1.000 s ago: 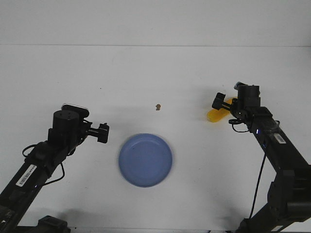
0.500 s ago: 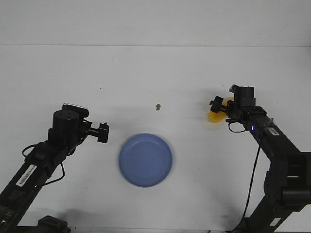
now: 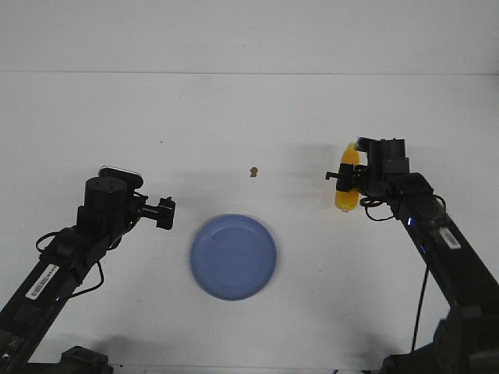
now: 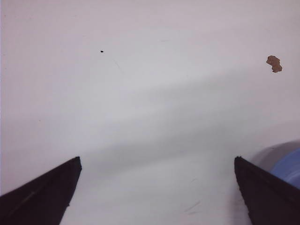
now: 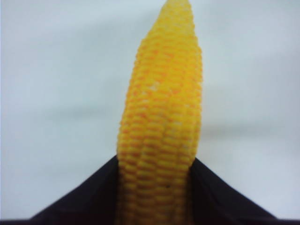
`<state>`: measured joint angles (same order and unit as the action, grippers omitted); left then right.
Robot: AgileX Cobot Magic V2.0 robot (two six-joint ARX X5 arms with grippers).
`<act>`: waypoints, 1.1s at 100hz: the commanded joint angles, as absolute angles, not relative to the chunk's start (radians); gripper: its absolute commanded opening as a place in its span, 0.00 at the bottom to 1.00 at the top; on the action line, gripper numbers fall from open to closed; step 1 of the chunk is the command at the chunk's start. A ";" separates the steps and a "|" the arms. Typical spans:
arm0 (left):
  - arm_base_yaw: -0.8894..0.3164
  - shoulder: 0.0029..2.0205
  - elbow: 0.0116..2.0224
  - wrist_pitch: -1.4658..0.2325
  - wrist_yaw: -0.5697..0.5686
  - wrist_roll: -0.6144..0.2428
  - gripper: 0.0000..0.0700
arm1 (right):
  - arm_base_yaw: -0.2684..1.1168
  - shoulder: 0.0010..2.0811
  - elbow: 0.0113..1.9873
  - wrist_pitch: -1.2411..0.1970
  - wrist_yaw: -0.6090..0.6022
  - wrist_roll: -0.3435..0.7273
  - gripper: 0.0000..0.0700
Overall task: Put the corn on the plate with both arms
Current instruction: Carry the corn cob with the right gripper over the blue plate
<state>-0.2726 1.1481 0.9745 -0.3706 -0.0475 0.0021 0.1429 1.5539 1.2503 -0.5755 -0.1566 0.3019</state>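
Observation:
The yellow corn (image 3: 346, 187) is held in my right gripper (image 3: 348, 176) at the right of the table, lifted off the surface and roughly level, pointing front to back. In the right wrist view the corn (image 5: 161, 122) fills the middle, with both black fingers pressed on its sides. The light blue plate (image 3: 233, 255) lies at the table's front middle, left of the corn. My left gripper (image 3: 165, 213) is open and empty, just left of the plate. In the left wrist view its fingers (image 4: 44, 194) stand wide apart and the plate's rim (image 4: 287, 165) shows at the edge.
A small brown speck (image 3: 253, 171) lies on the white table beyond the plate; it also shows in the left wrist view (image 4: 274, 63). A tiny dark dot (image 3: 161, 142) lies just beyond my left gripper.
My right gripper has closed on the corn, lifted it off the table and turned it from lying slantwise to pointing front to back, moving slightly left. The left arm has not moved.

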 commanded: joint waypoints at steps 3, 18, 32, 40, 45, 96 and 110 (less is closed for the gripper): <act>-0.274 1.155 0.981 -0.366 -0.050 0.010 0.96 | 0.230 1.514 1.270 -0.600 -0.175 0.261 0.28; -0.274 1.155 0.981 -0.366 -0.050 0.010 0.96 | 0.406 1.494 1.269 -0.623 -0.236 0.262 0.29; -0.274 1.155 0.981 -0.366 -0.050 0.010 0.96 | 0.556 1.531 1.269 -0.633 -0.212 0.270 0.31; -0.274 1.155 0.981 -0.366 -0.050 0.010 0.96 | 0.628 1.560 1.269 -0.630 -0.181 0.276 0.31; -0.274 1.155 0.981 -0.366 -0.050 0.010 0.96 | 0.662 1.575 1.269 -0.631 -0.179 0.276 0.31; -0.274 1.155 0.981 -0.366 -0.050 0.010 0.96 | 0.794 1.704 1.269 -0.620 -0.139 0.292 0.89; -0.274 1.154 0.981 -0.369 -0.050 0.010 0.96 | 0.781 1.676 1.269 -0.616 -0.072 0.289 0.92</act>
